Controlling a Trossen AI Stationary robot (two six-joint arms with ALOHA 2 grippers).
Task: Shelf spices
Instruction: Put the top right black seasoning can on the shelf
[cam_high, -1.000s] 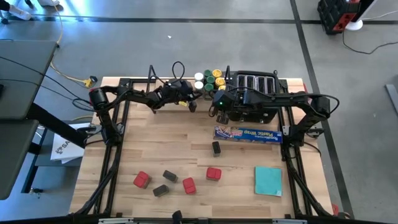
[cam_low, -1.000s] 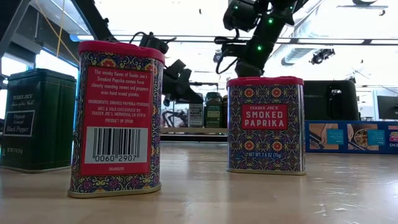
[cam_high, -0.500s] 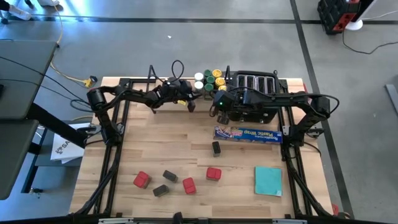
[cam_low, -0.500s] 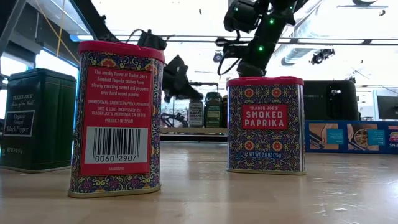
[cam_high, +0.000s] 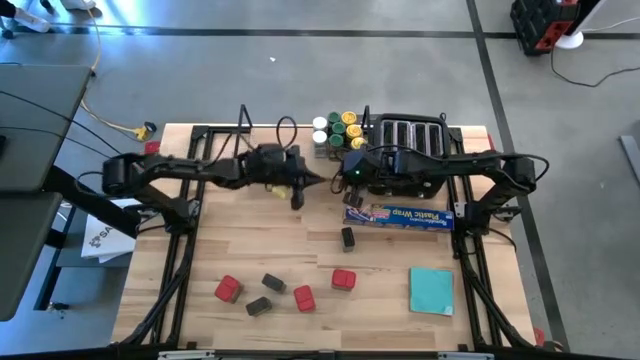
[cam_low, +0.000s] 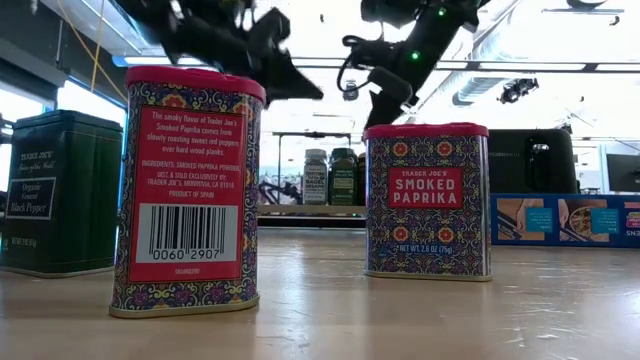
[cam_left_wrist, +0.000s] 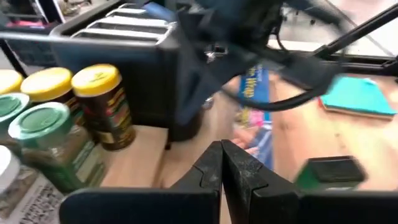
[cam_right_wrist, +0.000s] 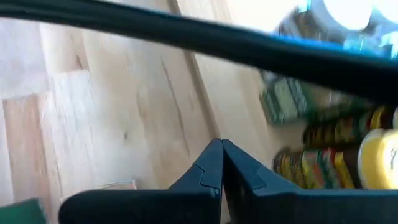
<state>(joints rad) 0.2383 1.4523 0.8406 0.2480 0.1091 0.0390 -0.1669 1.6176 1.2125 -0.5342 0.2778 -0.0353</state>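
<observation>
Both arms reach in toward the upper middle of the high view. The left gripper (cam_high: 303, 186) comes from the left edge, long arm stretched level, fingers (cam_left_wrist: 214, 163) pressed together, nothing between them. The right gripper (cam_high: 343, 178) meets it from the right, elbow bent, fingers (cam_right_wrist: 214, 163) closed and empty.

Grey concrete floor (cam_high: 300, 70), bright windows (cam_low: 90, 100)

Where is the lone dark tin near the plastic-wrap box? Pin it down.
In the high view, the dark tin stands mid-table, just in front of the blue plastic-wrap box's left end, above the red tin.
</observation>
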